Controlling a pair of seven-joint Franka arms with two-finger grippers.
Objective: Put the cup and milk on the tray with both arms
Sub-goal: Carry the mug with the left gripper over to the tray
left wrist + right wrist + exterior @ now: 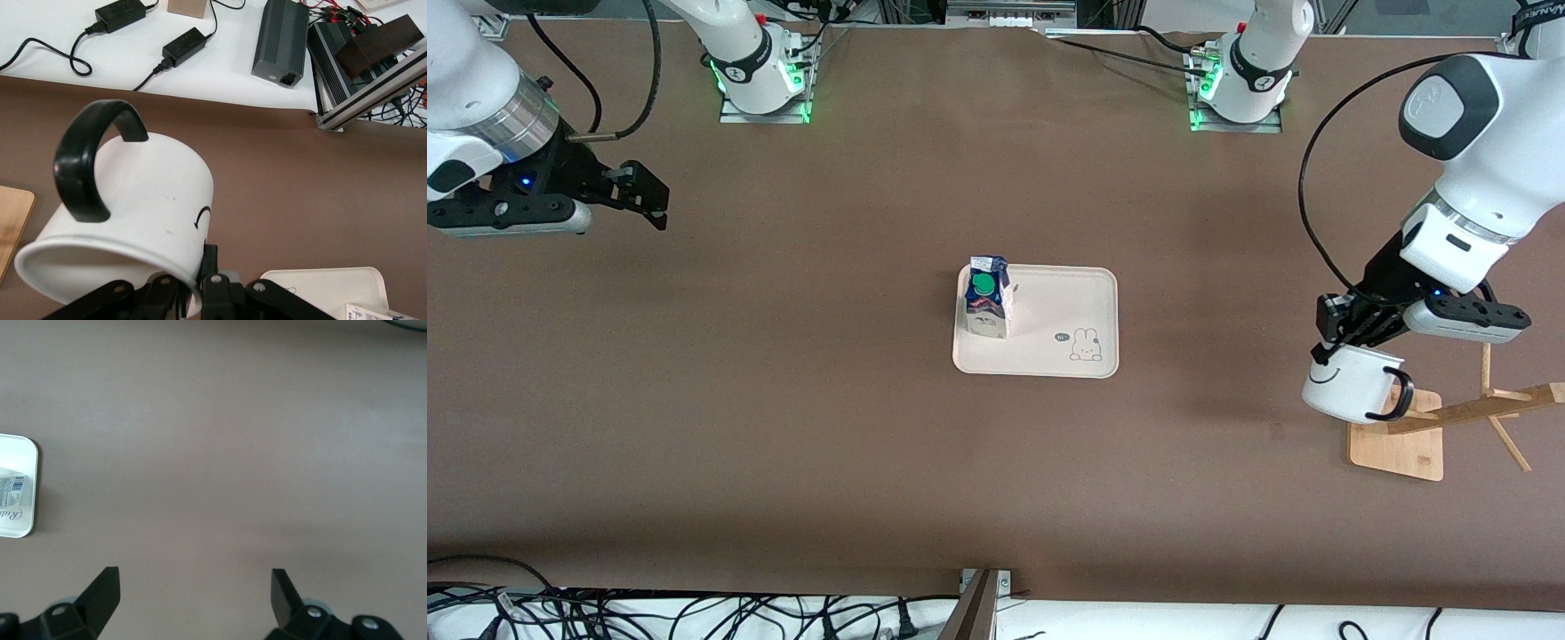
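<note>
- Holding the cup (1352, 391) by its rim: left gripper (1343, 342), fingers clamped on the rim, cup tilted, handle (1398, 396) pointing toward the wooden stand (1449, 418).
- Left wrist view: cup (133, 213) right at the gripper (200, 293), handle (90, 160) uppermost in that pic; smiley partly visible.
- Cup is up in the air over the table (783, 400) just beside the stand base (1400, 449), well apart from the tray (1049, 351).
- Right gripper (645, 191): fingers wide apart, nothing held, waiting over bare table at the right arm's end, well apart from the tray.
- Right wrist view: both fingers (100, 593) spread, only tabletop between them; tray corner (17, 487) at the pic's edge.
- Milk (987, 298) upright on the tray, at the tray's end nearest the right gripper; green cap (983, 284) visible.
- Bunny drawing (1085, 345) at the tray's corner toward the left gripper, nearer the front cam.
</note>
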